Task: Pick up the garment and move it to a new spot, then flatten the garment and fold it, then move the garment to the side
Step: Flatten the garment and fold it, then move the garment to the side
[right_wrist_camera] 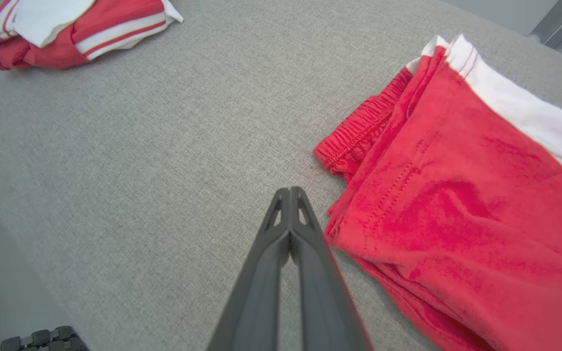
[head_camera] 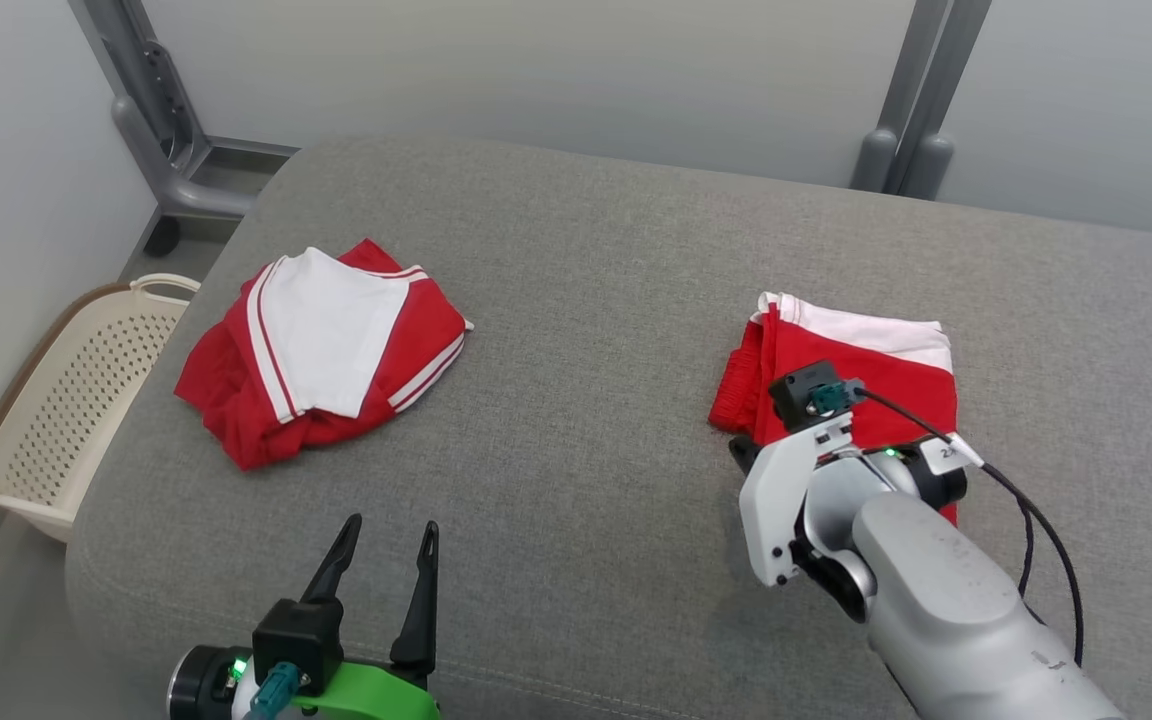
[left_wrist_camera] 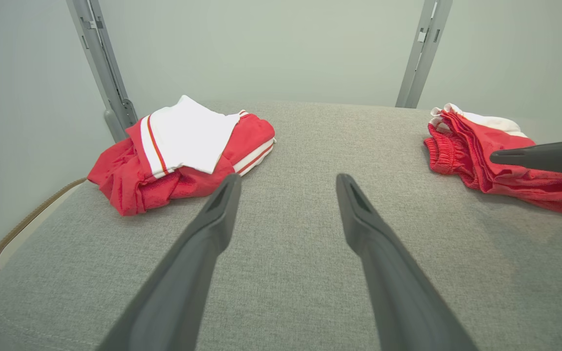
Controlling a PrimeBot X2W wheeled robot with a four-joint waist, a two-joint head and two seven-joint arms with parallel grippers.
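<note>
The right end effector (right_wrist_camera: 290, 192), pressed together at lower centre beside the folded garment (right_wrist_camera: 456, 204), should open and pinch all layers.

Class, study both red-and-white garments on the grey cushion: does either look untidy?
Yes. The left red-and-white garment is bunched, its red fabric spilling crookedly from under the white panel; the right garment lies folded flat.

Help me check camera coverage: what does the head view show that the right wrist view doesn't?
Head view adds the basket beside the couch and the left gripper, fingers open. Right wrist view also shows the right gripper, fingers shut, close beside the folded shorts. Both share the couch, the folded shorts and the rumpled red-and-white garment.
</note>
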